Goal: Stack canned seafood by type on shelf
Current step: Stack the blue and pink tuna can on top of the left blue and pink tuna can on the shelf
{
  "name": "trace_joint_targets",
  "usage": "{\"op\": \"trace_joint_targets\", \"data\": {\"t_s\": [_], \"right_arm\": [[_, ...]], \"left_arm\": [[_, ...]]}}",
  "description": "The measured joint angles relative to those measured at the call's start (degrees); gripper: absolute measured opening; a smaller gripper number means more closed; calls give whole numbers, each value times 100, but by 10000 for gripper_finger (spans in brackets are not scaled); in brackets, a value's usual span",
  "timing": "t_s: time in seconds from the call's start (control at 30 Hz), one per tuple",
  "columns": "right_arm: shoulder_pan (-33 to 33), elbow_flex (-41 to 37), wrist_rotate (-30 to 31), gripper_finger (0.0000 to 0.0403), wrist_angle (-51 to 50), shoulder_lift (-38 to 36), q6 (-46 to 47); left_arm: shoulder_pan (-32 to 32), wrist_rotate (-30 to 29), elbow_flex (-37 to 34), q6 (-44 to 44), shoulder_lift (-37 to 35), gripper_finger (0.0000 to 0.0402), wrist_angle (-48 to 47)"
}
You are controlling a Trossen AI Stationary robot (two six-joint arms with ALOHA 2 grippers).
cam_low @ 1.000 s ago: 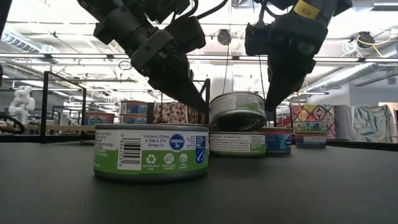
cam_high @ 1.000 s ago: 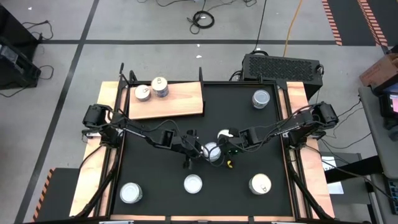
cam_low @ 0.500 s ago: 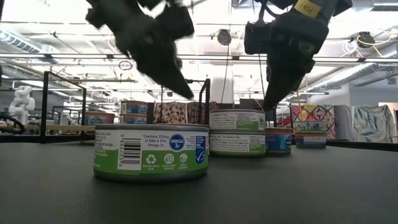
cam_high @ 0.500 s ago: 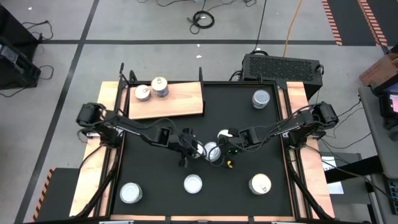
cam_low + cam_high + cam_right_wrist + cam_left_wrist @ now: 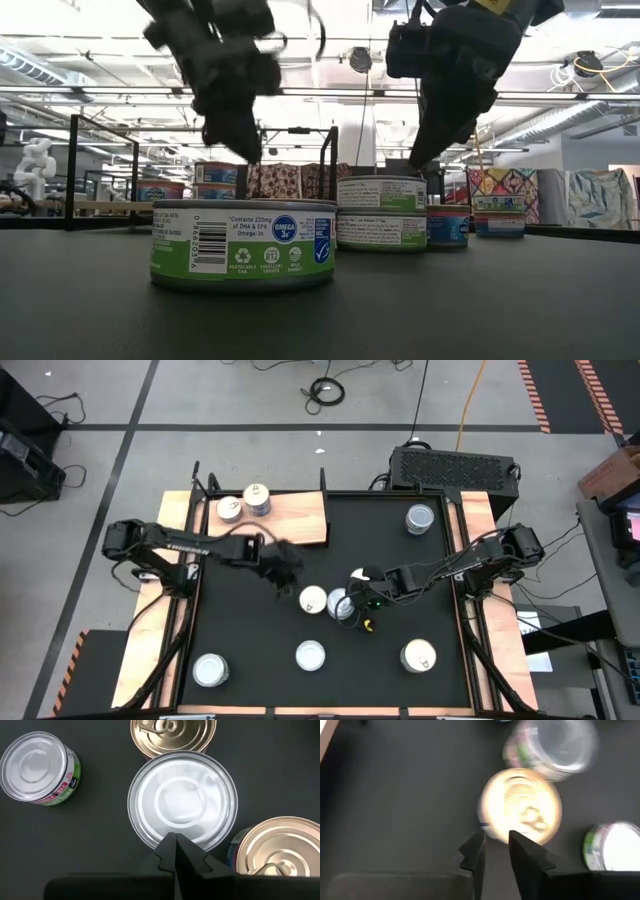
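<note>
1. Wooden shelf (image 5: 290,520) lies at the far left of the black surface (image 5: 240,630), with a single tin beside a stack of two at its left end; their labels cannot be read from above.
2. Left gripper (image 5: 283,567) hovers over the surface just in front of the shelf. It is motion-blurred in both the high and low views. Its own wrist view shows the fingers (image 5: 525,860) slightly apart with nothing between them.
3. Centre cluster (image 5: 328,601): from above it reads as two pale tops side by side. The low view shows one tin stacked on another (image 5: 382,212), and a blue-labelled tin behind is partly hidden.
4. Right gripper (image 5: 357,595) sits at this cluster, its tips lost against the tins from above. The right wrist view shows the fingers (image 5: 176,851) pressed together, empty, over a pale-topped tin (image 5: 183,800).
5. Front row (image 5: 312,656) holds three tins well apart; one more (image 5: 420,518) stands at the far right.
</note>
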Motion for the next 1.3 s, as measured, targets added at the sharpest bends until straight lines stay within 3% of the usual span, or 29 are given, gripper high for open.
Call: {"op": "trace_joint_targets", "data": {"t_s": [0.1, 0.17, 0.5, 0.87, 1.3], "right_arm": [[31, 0, -9, 0, -6, 0, -1], [33, -2, -15, 0, -20, 2, -62], [20, -4, -29, 0, -60, 2, -367], [20, -7, -27, 0, -54, 4, -347], [20, -7, -24, 0, -53, 4, -358]], "left_arm": [[442, 835, -11, -308, 55, 122, 51], [578, 1074, -8, -477, 64, 145, 153], [573, 662, -2, -797, 368, 246, 449], [424, 1059, -4, -351, 974, 254, 384], [348, 818, -4, -494, 976, 254, 428]]}}
